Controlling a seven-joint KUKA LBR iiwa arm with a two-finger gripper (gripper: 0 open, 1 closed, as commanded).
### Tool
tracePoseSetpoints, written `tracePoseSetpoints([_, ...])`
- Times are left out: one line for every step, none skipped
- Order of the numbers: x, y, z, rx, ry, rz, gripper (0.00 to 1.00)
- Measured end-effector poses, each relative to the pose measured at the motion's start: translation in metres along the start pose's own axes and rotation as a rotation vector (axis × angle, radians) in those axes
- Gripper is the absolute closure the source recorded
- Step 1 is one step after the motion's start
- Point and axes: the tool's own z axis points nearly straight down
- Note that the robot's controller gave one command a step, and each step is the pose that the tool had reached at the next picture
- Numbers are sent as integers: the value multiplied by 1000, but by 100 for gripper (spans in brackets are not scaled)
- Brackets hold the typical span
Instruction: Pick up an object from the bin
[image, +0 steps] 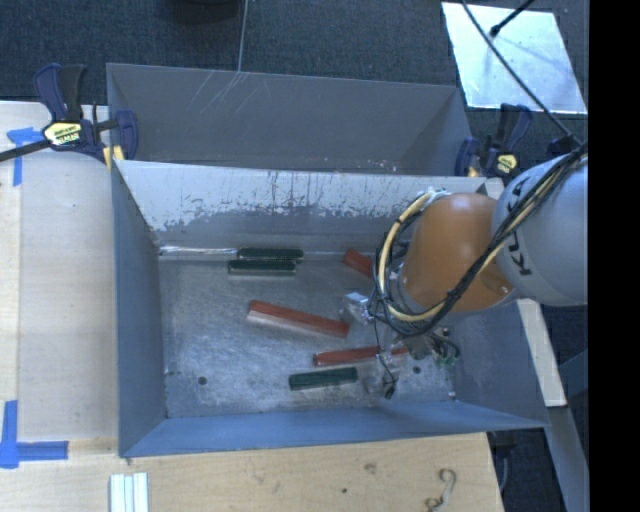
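The arm reaches into the grey metal bin (140, 330) from the right, and its rounded orange wrist cover (450, 255), looped with yellow and black cables (392, 262), hides much of the right side of the floor. Below the cover the pincer (386, 378) sits low near the front right corner, a dark tangle of small parts. I cannot tell whether it is released or clenched, nor whether anything is in it.

A short reddish-brown flat bar (340, 357) lies just left of the pincer, and its right end runs in under the pincer and is lost there. Just in front of it lies a dark green flat bar (322, 379), nearly parallel, whose right end stops near the pincer. Further back, a longer reddish-brown flat bar (297, 319) lies slanted across the middle of the floor, with its right end close to the cables. A black-green flat bar (264, 262) rests against the foot of the back wall. To its right a small red piece (357, 262) is partly cut off by the arm, its shape hard to make out
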Motion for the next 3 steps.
tracePoseSetpoints([-4, 46, -4, 1, -4, -320, 0])
tracePoseSetpoints([-4, 45, -4, 2, -4, -318, 0])
tracePoseSetpoints([-5, 45, -4, 2, -6, -318, 0])
